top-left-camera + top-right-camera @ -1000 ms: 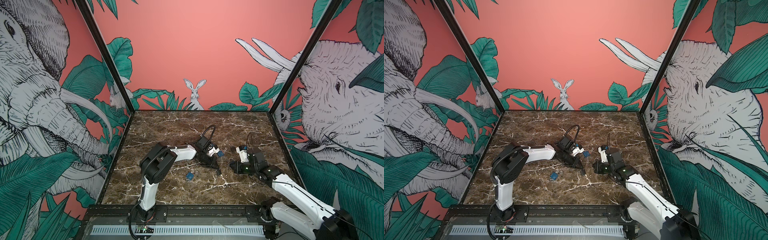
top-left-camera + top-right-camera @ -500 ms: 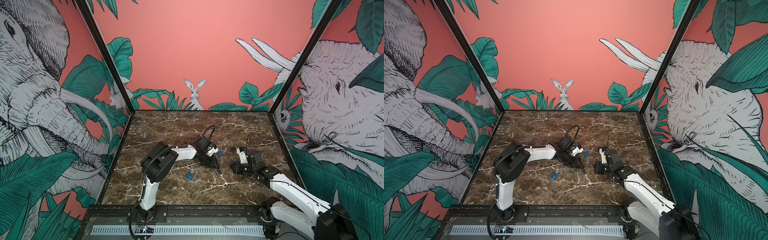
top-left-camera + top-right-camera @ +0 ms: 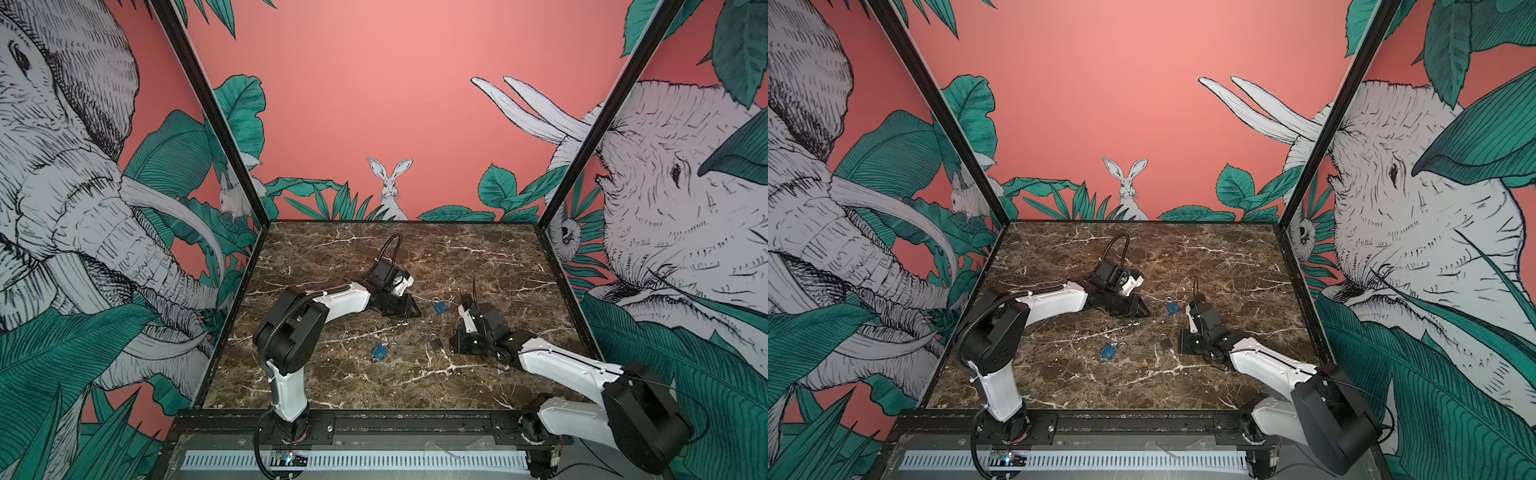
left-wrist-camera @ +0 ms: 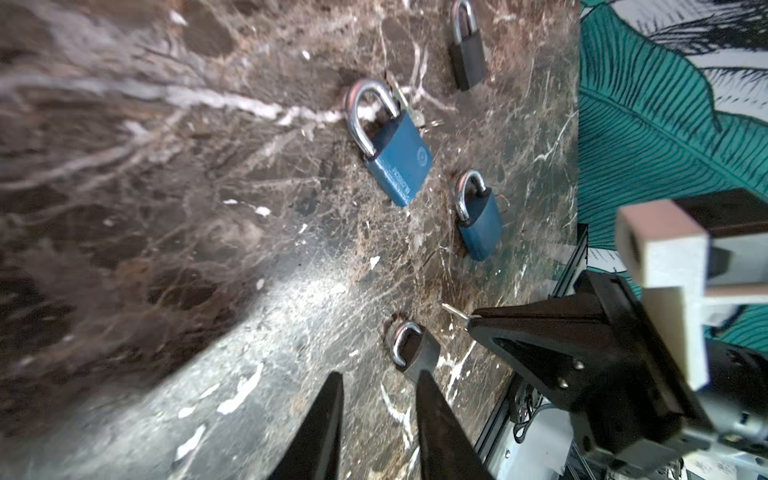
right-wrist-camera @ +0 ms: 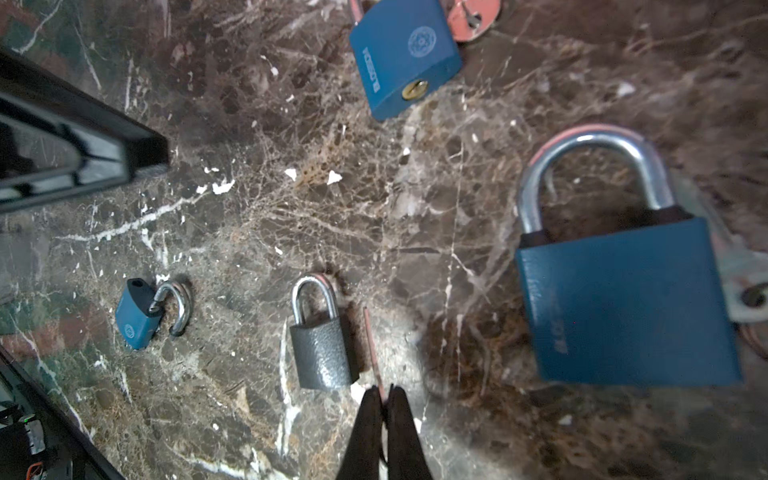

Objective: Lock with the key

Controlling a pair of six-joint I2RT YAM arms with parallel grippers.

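Note:
My right gripper point(image 5: 382, 388) is shut on a thin key point(image 5: 370, 345), seen edge-on, with its blade lying alongside a shut grey padlock point(image 5: 322, 349). To that padlock's side lies a small blue padlock point(image 5: 137, 318) with its shackle swung open. In both top views the right gripper point(image 3: 455, 344) sits just right of the grey padlock point(image 3: 435, 344), and the open blue padlock point(image 3: 379, 352) lies further left. My left gripper point(image 4: 379, 374) is open and holds nothing. In a top view it point(image 3: 413, 311) rests low on the table, left of a shut blue padlock point(image 3: 439, 307).
Another shut blue padlock point(image 5: 627, 307) lies close under my right wrist on a silver key point(image 5: 744, 274). A red-headed key point(image 5: 473, 12) lies by the far blue padlock point(image 5: 405, 58). The marble table point(image 3: 374, 390) has walls on three sides and a black rail point(image 3: 395, 422) in front.
My left gripper has opened and drawn back a little to the left, leaving the shut grey padlock on the table. The right gripper has shifted slightly toward the front, still shut on the key.

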